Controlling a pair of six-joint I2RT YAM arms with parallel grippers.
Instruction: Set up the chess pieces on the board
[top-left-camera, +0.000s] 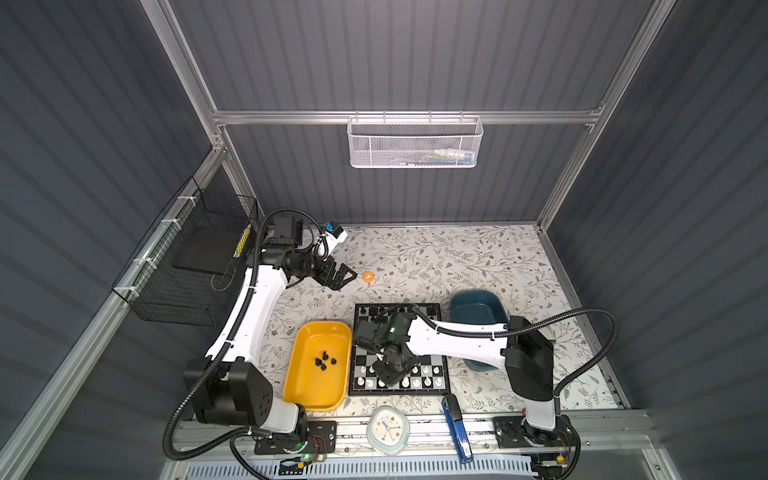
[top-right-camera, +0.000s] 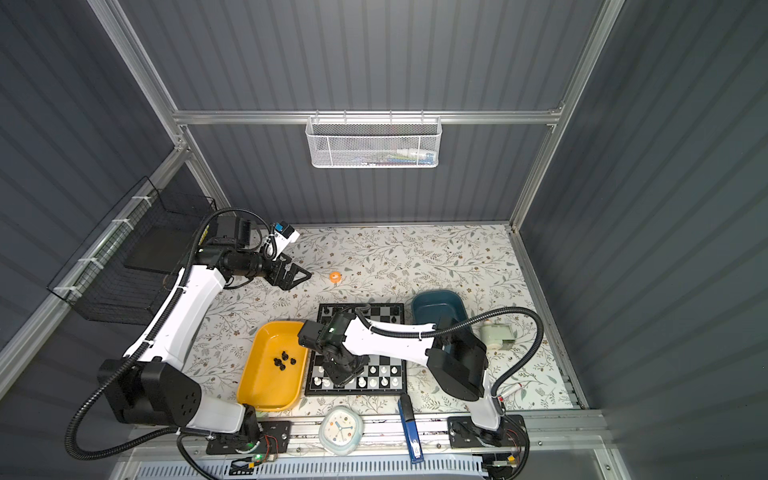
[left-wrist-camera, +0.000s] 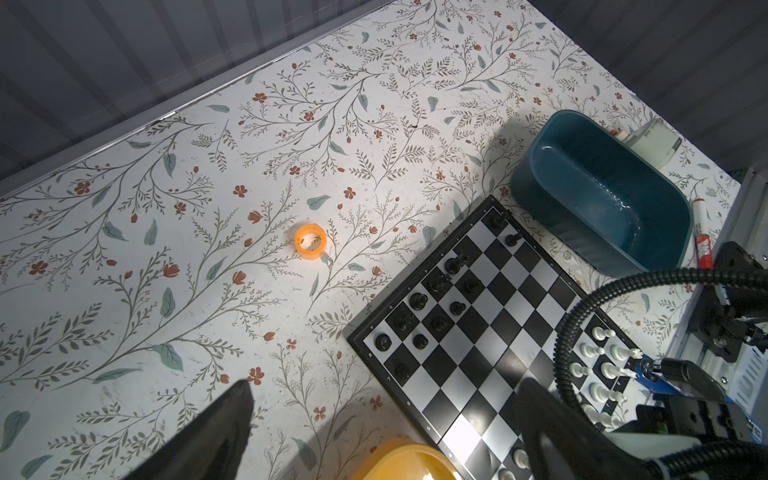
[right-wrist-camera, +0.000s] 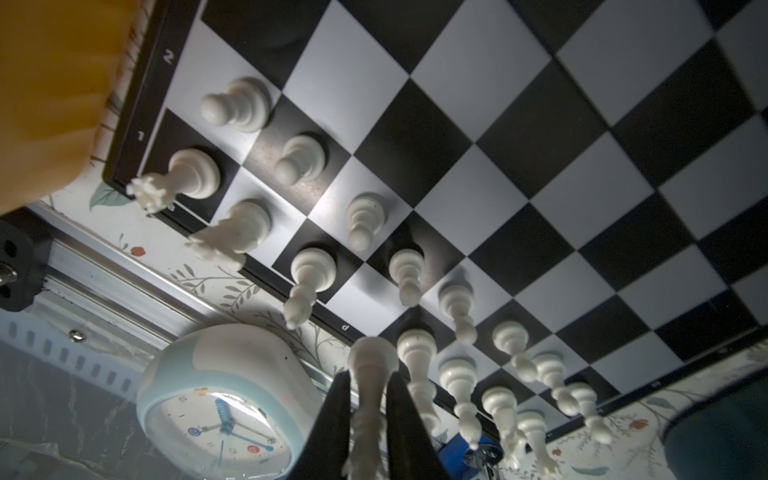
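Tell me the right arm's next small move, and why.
Probably lower the right gripper slightly and release: it is shut on a white piece whose base seems just above the near row of the board, where one light square stands bare.

White-and-black right arm (top-left-camera: 457, 338) hides the middle of the black-and-silver checked chessboard (top-left-camera: 415, 390). Tiny glossy black chessmen (top-left-camera: 325, 360) in the yellow plastic tray (top-left-camera: 299, 386): kinds unreadable.

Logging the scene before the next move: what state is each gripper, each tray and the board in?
left gripper: jaws open, holding nothing
right gripper: jaws shut on a white piece
yellow tray: holds a few black pieces
teal tray: no pieces visible inside
board: white rows well filled, black rows partly filled
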